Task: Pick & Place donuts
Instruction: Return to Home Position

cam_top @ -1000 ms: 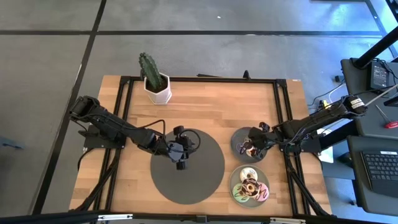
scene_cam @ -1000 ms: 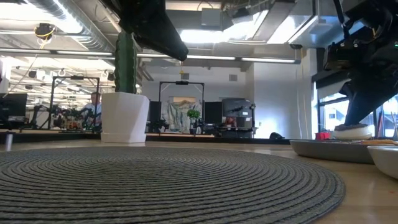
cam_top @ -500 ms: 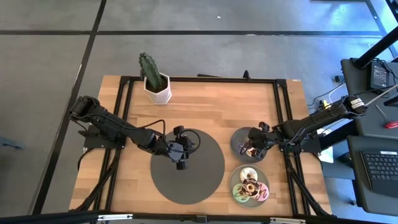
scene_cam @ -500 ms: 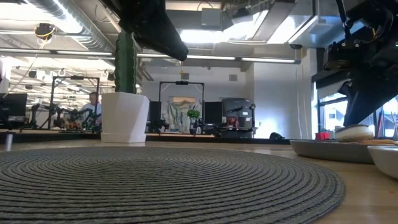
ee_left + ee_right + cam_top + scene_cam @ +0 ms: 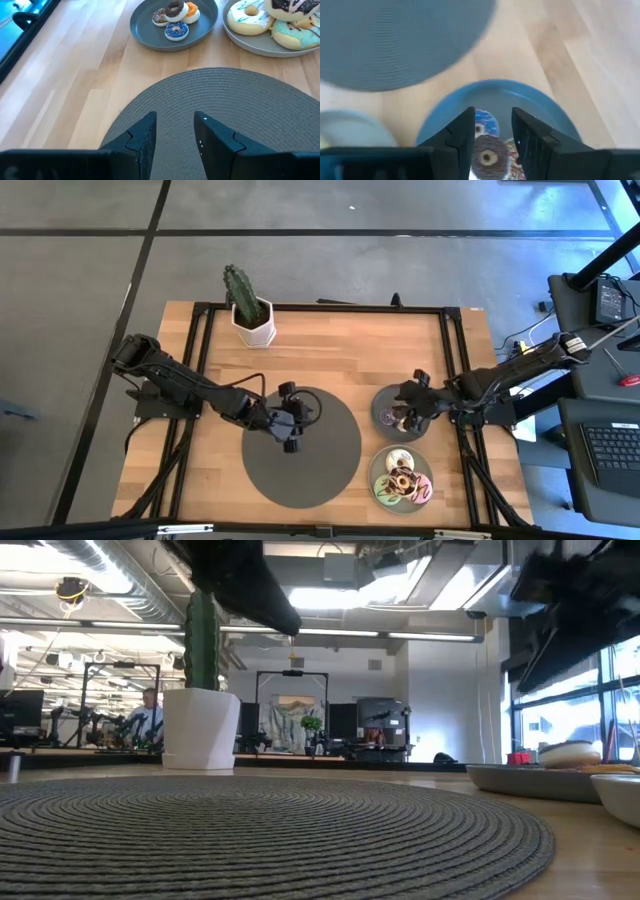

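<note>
Several mini donuts [image 5: 174, 19] lie in a heap on the small grey plate [image 5: 385, 408] right of the dark round mat [image 5: 300, 445]. Larger iced donuts [image 5: 402, 477] lie on a second plate [image 5: 378, 480] nearer the front edge. My right gripper [image 5: 492, 112] hangs open above the small plate, a blue mini donut [image 5: 485, 122] and a brown one [image 5: 487, 157] showing below, between its fingers; it touches nothing. My left gripper [image 5: 175, 117] stands open well above the mat's far part [image 5: 290, 423], with nothing in it.
A cactus in a white pot [image 5: 248, 305] stands at the table's far edge, left of centre. The black frame rails [image 5: 455, 360] run along the table's sides. Bare wood [image 5: 340, 350] lies between the pot and the plates. People and desks show in the room behind.
My right gripper has opened over the small plate and risen; in the low view it has left its place just above the plate and now shows blurred higher up. The mini donuts stay on the plate.
</note>
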Robot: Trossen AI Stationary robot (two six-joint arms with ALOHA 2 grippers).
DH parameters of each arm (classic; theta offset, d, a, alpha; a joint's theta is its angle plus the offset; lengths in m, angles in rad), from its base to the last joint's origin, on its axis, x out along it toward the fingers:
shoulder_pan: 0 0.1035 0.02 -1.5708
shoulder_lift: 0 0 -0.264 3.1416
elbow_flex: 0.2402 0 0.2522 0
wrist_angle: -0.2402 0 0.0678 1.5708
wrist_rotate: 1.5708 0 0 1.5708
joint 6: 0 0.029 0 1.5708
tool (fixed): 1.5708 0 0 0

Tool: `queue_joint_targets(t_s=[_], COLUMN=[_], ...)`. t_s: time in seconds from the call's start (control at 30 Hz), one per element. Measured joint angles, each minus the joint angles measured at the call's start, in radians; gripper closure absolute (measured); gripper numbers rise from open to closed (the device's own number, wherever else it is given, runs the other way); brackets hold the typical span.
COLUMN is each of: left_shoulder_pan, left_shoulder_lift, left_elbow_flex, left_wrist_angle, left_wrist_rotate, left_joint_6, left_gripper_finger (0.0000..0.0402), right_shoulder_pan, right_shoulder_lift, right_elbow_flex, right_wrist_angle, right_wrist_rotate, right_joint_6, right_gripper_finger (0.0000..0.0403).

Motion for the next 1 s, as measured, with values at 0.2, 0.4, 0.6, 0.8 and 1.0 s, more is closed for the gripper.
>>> queue_joint_targets(t_s=[0.2, 0.4, 0.6, 0.8, 1.0], left_shoulder_pan=[-0.010, 0.003, 0.026, 0.032, 0.049], left_shoulder_lift=[-0.088, -0.277, -0.503, -0.693, -0.825], left_elbow_flex=[-0.152, -0.357, -0.578, -0.735, -0.830], left_wrist_angle=[0.163, 0.409, 0.572, 0.534, 0.528], left_wrist_rotate=[-0.090, 0.027, 0.030, -0.120, -0.113], left_joint_6=[-0.015, 0.046, 0.079, 0.081, -0.041], left_gripper_finger=[0.0274, 0.0274, 0.0274, 0.0274, 0.0274], right_shoulder_pan=[0.071, 0.120, 0.145, 0.150, 0.150], right_shoulder_lift=[-0.158, -0.327, -0.488, -0.646, -0.775], right_elbow_flex=[-0.065, -0.165, -0.282, -0.343, -0.343], right_wrist_angle=[0.084, 0.253, 0.315, 0.316, 0.256], right_wrist_rotate=[0.018, 0.019, 0.028, 0.072, 0.078], right_joint_6=[-0.026, -0.083, -0.104, -0.131, -0.227], right_gripper_finger=[0.0272, 0.0272, 0.0272, 0.0272, 0.0272])
